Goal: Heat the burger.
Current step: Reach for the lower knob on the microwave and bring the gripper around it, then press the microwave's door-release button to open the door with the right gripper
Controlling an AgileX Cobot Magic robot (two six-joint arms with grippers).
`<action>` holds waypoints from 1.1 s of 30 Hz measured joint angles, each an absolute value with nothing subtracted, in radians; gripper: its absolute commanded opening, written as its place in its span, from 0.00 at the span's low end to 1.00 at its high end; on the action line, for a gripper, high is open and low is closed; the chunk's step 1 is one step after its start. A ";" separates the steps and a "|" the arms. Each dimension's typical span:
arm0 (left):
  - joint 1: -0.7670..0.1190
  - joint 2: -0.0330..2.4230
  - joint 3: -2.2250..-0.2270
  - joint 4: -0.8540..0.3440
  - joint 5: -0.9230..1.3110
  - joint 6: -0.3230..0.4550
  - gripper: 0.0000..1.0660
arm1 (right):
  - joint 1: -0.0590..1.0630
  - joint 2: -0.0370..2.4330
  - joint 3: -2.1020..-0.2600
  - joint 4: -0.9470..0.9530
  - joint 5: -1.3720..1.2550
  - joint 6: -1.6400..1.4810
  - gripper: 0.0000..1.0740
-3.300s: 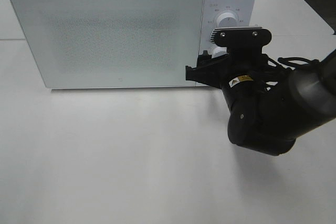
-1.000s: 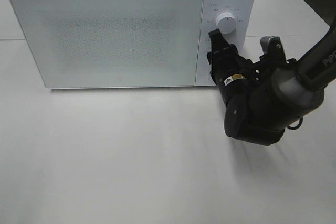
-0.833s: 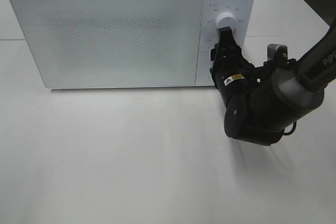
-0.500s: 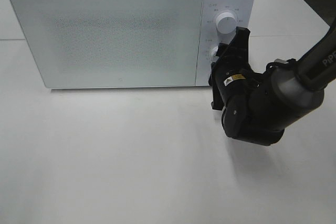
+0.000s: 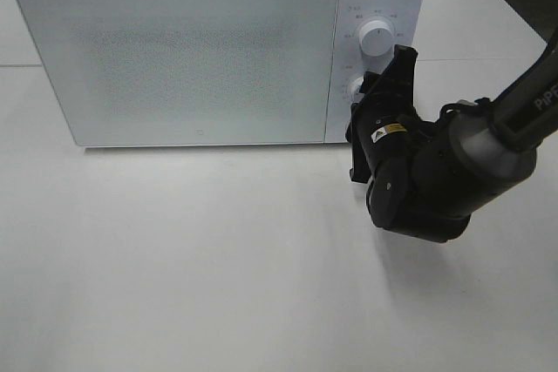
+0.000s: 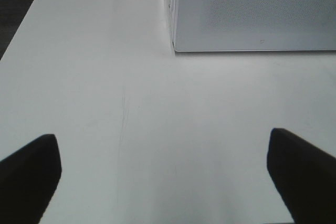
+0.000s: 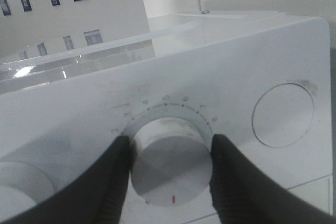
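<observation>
The burger is hidden; no view shows it. A white microwave point(image 5: 200, 58) stands at the back of the table with its door shut. My right gripper point(image 5: 364, 93) is pressed against the control panel. In the right wrist view its black fingers point(image 7: 113, 182) sit on both sides of the lower round dial point(image 7: 170, 153) and touch it, so the right gripper point(image 7: 170, 169) is shut on that dial. The upper dial point(image 5: 377, 37) is free. My left gripper point(image 6: 168, 177) hangs open over bare table, its fingertips point(image 6: 29, 169) far apart.
The microwave's front corner point(image 6: 252, 14) lies ahead of the left gripper. A round button point(image 7: 283, 115) sits beside the held dial, and part of a second dial point(image 7: 21, 187) shows on its other side. The white table point(image 5: 192, 259) runs out in front of the microwave.
A few seconds ago the right wrist rolled around at the control panel, swinging its fingers from near the upper dial to the lower one. In the last half second it stays still.
</observation>
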State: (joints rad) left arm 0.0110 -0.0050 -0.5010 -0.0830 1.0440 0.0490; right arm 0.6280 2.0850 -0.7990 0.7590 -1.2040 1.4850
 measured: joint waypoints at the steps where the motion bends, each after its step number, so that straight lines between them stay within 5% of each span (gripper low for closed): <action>1: 0.011 -0.005 -0.501 -0.083 1.044 0.049 0.94 | 0.628 2.085 -0.799 0.759 -1.204 1.485 0.08; 21: 0.011 -0.005 -0.501 -0.083 1.044 0.049 0.94 | 0.637 2.045 -0.758 0.722 -1.201 1.256 0.61; 33: 0.011 -0.005 -0.501 -0.083 1.044 0.049 0.94 | 0.637 1.893 -0.617 0.627 -1.027 0.991 0.65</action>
